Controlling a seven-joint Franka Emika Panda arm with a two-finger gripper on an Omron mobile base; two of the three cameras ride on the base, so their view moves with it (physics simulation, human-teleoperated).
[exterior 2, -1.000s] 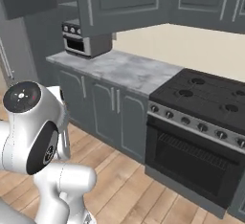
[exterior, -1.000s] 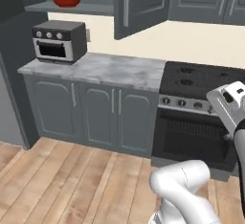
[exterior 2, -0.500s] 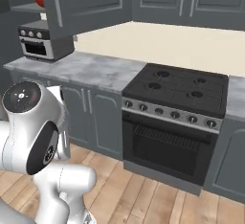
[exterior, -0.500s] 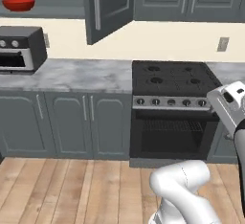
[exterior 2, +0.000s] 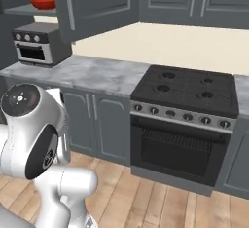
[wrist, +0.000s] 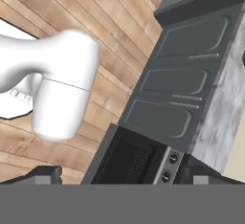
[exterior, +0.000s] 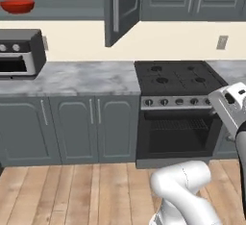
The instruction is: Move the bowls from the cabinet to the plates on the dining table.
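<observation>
A red bowl (exterior: 17, 6) (exterior 2: 44, 2) sits on a shelf inside the dark grey wall cabinet (exterior: 120, 7) (exterior 2: 95, 5), whose door stands swung open. The bowl is high up, above the toaster oven and far from my arm. My gripper (wrist: 125, 177) is open, its two dark fingertips (wrist: 45, 174) wide apart with nothing between them. In the hand view it looks down at the wooden floor, grey cabinet doors and the oven front. The plates and the dining table are out of view.
A toaster oven (exterior: 19, 53) (exterior 2: 39, 44) stands on the marble counter (exterior: 81, 77) (exterior 2: 92, 73). A black stove with an oven (exterior: 178, 80) (exterior 2: 187, 90) is straight ahead. Wooden floor (exterior: 72, 190) lies between the base and the units.
Both base views have swung to the right: the toaster oven and red bowl slid towards the left edge and the stove came to the centre. The gripper stayed open.
</observation>
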